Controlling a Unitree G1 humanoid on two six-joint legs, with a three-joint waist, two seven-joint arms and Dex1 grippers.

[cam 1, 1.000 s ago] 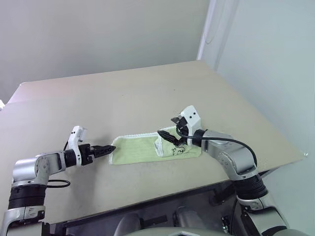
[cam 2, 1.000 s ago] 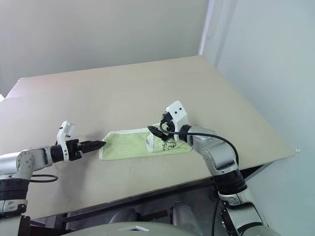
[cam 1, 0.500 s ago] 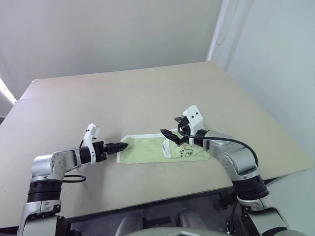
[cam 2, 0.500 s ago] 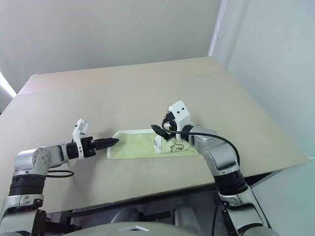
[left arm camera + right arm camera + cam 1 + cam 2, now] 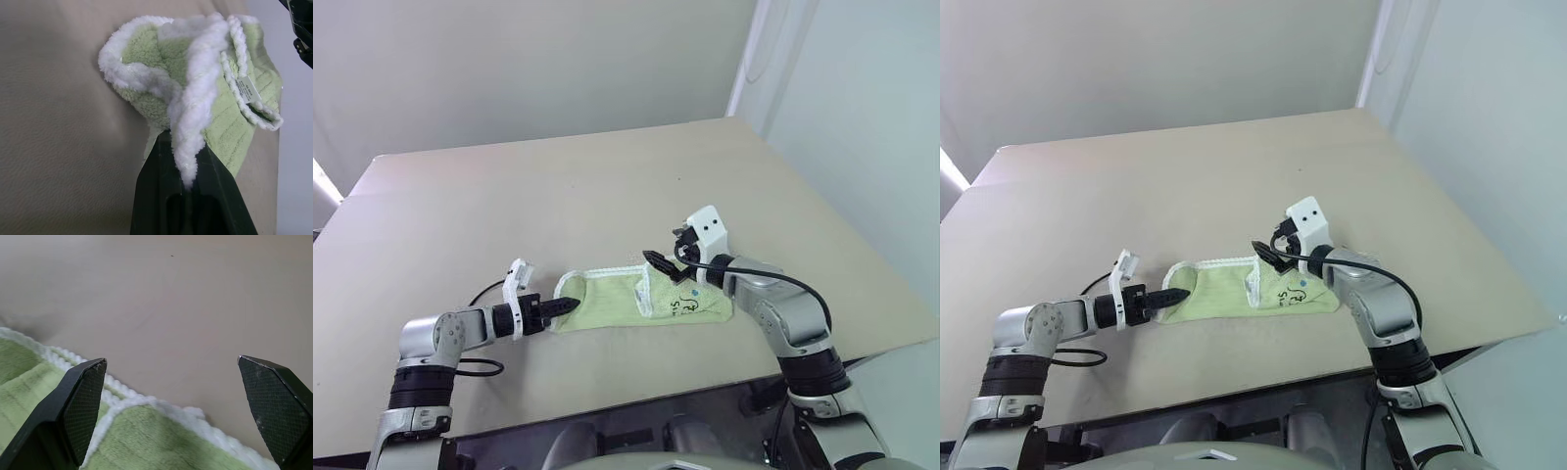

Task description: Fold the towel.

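Observation:
The light yellow-green towel (image 5: 607,299) with white edging lies folded into a narrow band near the table's front edge, black scribbles (image 5: 683,305) at its right end. My left gripper (image 5: 566,306) is shut on the towel's left end. In the left wrist view its fingers (image 5: 161,176) pinch the fluffy white edge (image 5: 190,122), with the cloth bunched up beyond them and a small white tag (image 5: 247,88) showing. My right gripper (image 5: 658,262) hovers open just over the towel's far edge right of its middle. Its fingertips (image 5: 88,391) stand wide apart above the white hem (image 5: 146,401).
The beige table (image 5: 558,186) stretches bare behind the towel. Its front edge (image 5: 636,397) runs close below the cloth, and its right edge (image 5: 862,245) drops off beside a pale wall. A black cable (image 5: 470,367) loops from my left wrist.
My left gripper has moved right to the towel's left end and shut on it, bunching the cloth. The right gripper stays open and has drifted slightly right. The camera view has shifted.

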